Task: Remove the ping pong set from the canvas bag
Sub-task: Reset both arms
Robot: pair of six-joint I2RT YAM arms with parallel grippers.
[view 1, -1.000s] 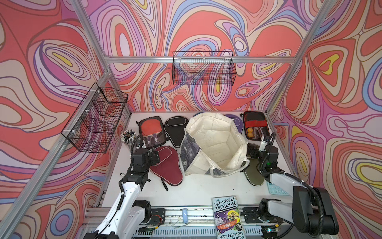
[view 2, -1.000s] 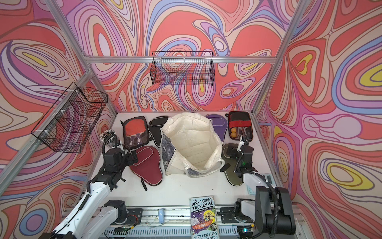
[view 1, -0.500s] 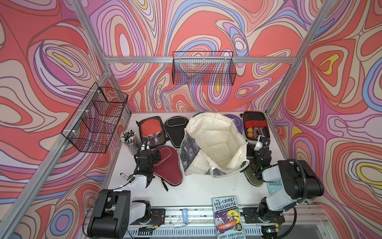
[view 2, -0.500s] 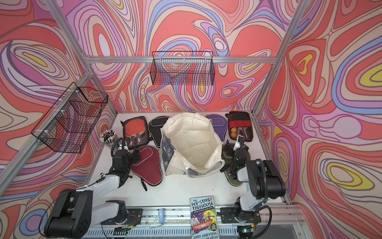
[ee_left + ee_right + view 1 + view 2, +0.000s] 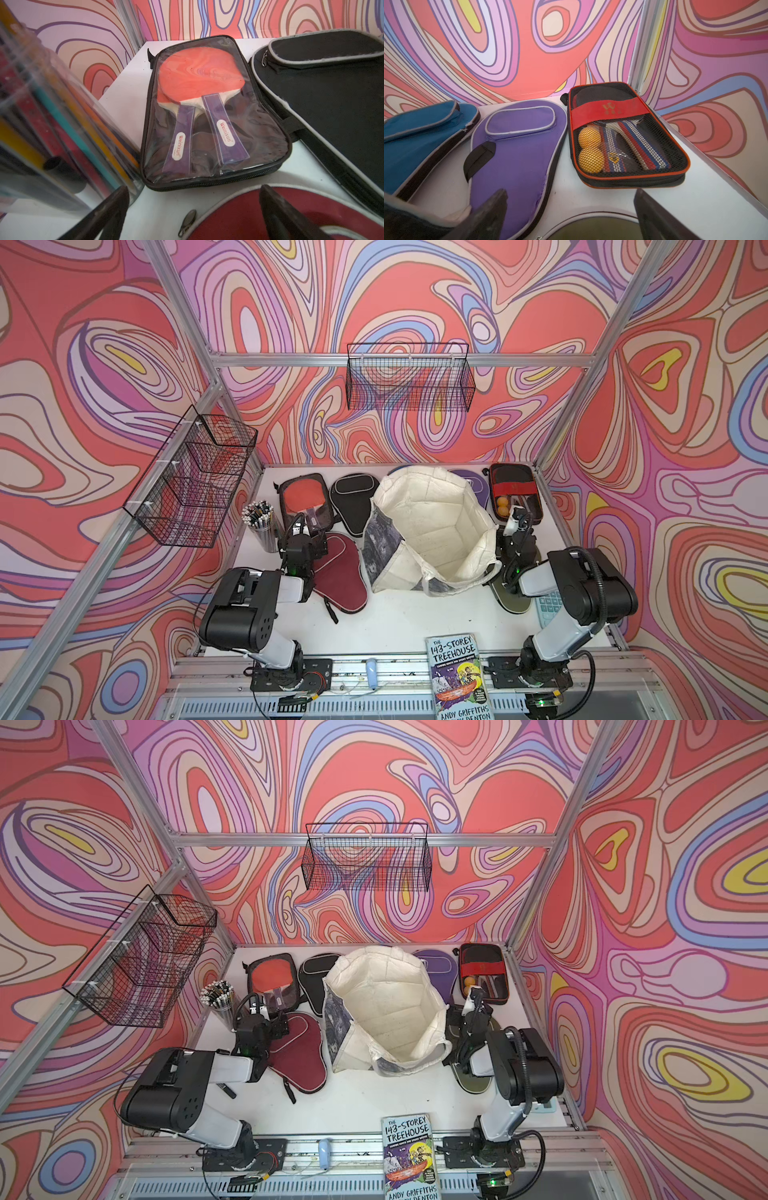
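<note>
L gripper (image 5: 193, 193) hanging wide open, gripping nothing, over maroon cover (image 5: 338, 572) edge | R gripper (image 5: 570, 197) hanging wide open, empty, over olive cover (image 5: 515, 601) | bag (image 5: 432, 506) standing open mid-table | lying on table (image 5: 399, 622) around bag: black cover (image 5: 353, 502), purple cover (image 5: 519, 149), blue cover (image 5: 415, 141), clear case (image 5: 207, 116), mesh case (image 5: 633, 145)

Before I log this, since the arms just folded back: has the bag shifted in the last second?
No. The bag stands where it did: same gap from the book in front, maroon cover still beside its printed panel.
</note>
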